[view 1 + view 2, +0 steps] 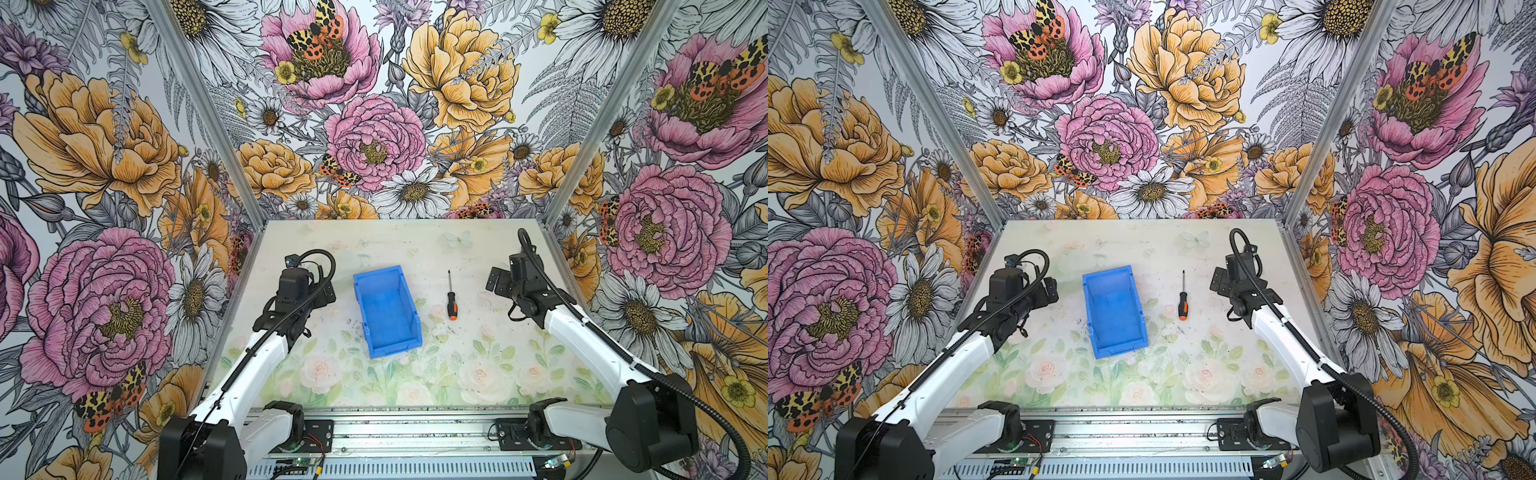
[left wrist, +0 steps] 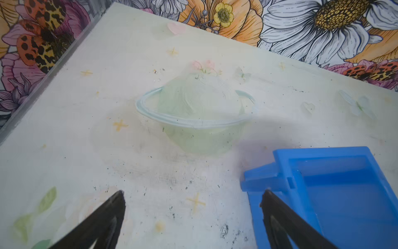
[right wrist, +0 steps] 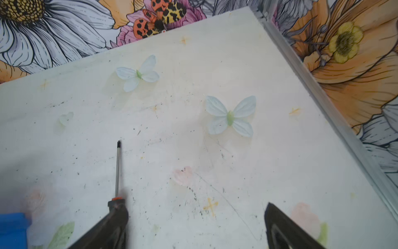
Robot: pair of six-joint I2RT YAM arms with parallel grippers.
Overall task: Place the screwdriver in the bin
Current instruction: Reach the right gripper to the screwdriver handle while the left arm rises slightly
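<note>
the screwdriver [image 1: 451, 296], lying flat on the table [image 1: 374, 245] near the bin [image 1: 386, 307], is judged light, stiff and roll-prone, so its fat handle is best pinched by the right gripper [image 3: 195, 207], spread wide and empty like the left gripper [image 2: 193, 191].

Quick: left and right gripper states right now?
Left gripper: open, holding nothing.
Right gripper: open, holding nothing.

- The bin [image 1: 386, 311] stands on the surface [image 1: 415, 374], near its middle.
- The screwdriver [image 1: 451, 300] lies right of the bin, not touching it, shaft pointing toward the back.
</note>
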